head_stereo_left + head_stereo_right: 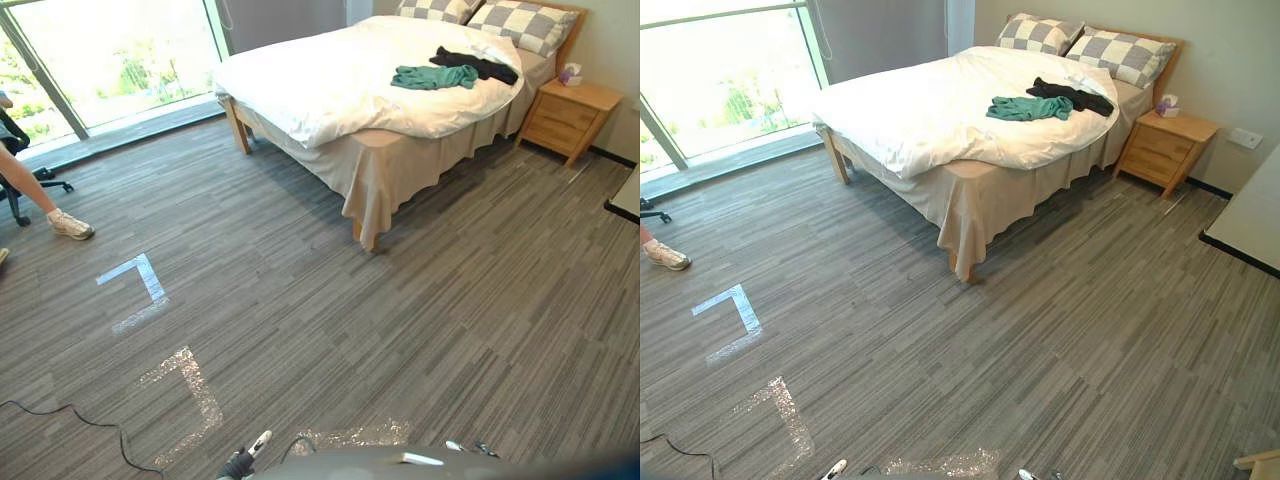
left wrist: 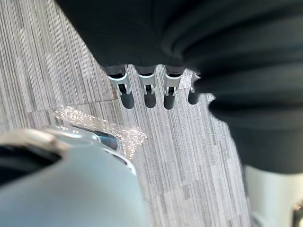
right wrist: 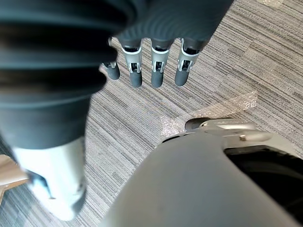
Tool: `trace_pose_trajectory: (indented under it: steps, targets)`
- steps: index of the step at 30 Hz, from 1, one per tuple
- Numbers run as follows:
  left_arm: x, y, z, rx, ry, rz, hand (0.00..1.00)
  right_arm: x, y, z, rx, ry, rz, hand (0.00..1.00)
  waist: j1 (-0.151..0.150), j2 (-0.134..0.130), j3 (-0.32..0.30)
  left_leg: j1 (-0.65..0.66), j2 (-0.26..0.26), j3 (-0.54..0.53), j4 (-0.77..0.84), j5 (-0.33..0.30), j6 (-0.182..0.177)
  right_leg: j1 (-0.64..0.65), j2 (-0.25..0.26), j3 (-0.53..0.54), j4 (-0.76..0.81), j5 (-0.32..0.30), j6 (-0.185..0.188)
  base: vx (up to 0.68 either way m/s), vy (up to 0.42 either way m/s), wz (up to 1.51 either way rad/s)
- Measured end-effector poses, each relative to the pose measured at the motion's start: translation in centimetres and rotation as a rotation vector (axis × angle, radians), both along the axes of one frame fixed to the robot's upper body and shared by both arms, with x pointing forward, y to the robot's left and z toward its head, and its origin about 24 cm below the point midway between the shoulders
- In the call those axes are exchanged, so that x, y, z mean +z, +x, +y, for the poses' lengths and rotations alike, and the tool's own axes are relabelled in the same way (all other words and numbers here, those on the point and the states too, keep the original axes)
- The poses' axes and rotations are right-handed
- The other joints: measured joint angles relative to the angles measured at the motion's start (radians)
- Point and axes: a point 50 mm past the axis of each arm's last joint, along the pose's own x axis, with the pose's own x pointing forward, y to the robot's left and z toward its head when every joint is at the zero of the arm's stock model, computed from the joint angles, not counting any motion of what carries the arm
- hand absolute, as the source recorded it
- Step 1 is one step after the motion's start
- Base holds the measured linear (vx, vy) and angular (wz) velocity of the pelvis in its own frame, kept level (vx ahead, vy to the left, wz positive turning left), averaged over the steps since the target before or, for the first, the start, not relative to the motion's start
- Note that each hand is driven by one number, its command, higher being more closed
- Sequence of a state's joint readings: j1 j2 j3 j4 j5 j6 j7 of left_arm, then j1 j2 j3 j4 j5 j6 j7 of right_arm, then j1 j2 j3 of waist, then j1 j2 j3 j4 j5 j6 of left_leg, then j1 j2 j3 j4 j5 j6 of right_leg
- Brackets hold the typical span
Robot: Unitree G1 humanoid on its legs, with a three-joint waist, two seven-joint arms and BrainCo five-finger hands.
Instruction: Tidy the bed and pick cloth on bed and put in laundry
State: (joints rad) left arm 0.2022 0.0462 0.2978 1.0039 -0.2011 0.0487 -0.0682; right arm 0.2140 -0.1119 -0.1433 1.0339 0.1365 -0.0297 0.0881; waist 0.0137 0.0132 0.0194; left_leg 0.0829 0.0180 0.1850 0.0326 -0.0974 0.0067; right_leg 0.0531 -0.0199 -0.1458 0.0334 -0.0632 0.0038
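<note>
**Bedroom, seen from the head and wrist cameras.** A wooden-framed bed with a white duvet [image 1: 330, 85] is shown across the grey striped carpet floor [image 1: 400, 320]. On the duvet, near the grey-and-white checked pillows [image 1: 525, 25], a crumpled teal-green cloth [image 1: 433, 76] lies against a black cloth [image 1: 475, 66]; which overlaps which cannot be told. One pillow is cut off by the upper edge. A light wooden nightstand [image 1: 570, 118] stands just beside the bed's head. A person's leg in a white shoe [image 1: 68, 226] is cut off at the left edge. The left robot hand [image 2: 149, 92] and the right robot hand [image 3: 157, 71] are held over the floor, fingers straight and apart, nothing grasped; the thumbs are in view.
</note>
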Motion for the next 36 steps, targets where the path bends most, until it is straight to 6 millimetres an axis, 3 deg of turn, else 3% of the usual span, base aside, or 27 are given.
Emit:
trace_pose_trajectory:
  steps: [7, 11, 16, 32, 36]
  targets:
    - [0.2, 1.9, -0.2, -0.066, 0.013, -0.056, 0.00, 0.2, 1.8, 0.4, -0.017, 0.025, -0.055, 0.00, 0.001, -0.006, 0.004, 0.021, 0.001, 0.024, -0.018, -0.004, -0.032, 0.030, 0.002, -0.009, -0.037, 0.010, 0.014, 0.07, 0.007, -0.05]
    - [0.2, 3.2, -2.2, -0.064, -0.033, -0.101, 0.00, 0.4, 2.9, 0.7, -0.013, 0.034, -0.094, 0.00, 0.001, -0.004, 0.009, 0.023, 0.001, 0.025, -0.026, -0.004, -0.032, 0.033, 0.003, -0.012, -0.048, 0.015, 0.024, 0.00, 0.001, -0.01]
    - [0.2, 3.4, -2.6, -0.079, -0.053, -0.112, 0.00, 0.5, 4.5, 2.7, -0.010, 0.080, -0.158, 0.00, 0.000, -0.001, 0.031, 0.047, 0.000, 0.024, -0.030, -0.004, -0.033, 0.058, 0.001, -0.026, -0.051, 0.015, 0.024, -0.02, -0.012, 0.03]
    - [0.3, 4.0, -3.0, -0.211, -0.040, -0.092, 0.00, 0.4, 4.5, 2.8, -0.020, 0.072, -0.137, 0.00, 0.004, -0.006, 0.034, 0.076, -0.003, 0.024, -0.060, 0.006, -0.018, 0.069, 0.002, -0.035, -0.051, 0.008, 0.012, -0.02, -0.010, 0.01]
    - [0.4, 4.6, -2.8, -0.282, -0.022, -0.082, 0.00, 0.4, 4.7, 2.8, -0.034, 0.068, -0.122, 0.00, 0.003, -0.020, 0.049, 0.085, -0.011, 0.025, -0.049, 0.003, -0.021, -0.002, -0.027, -0.034, 0.144, -0.079, 0.016, 0.00, 0.000, 0.00]
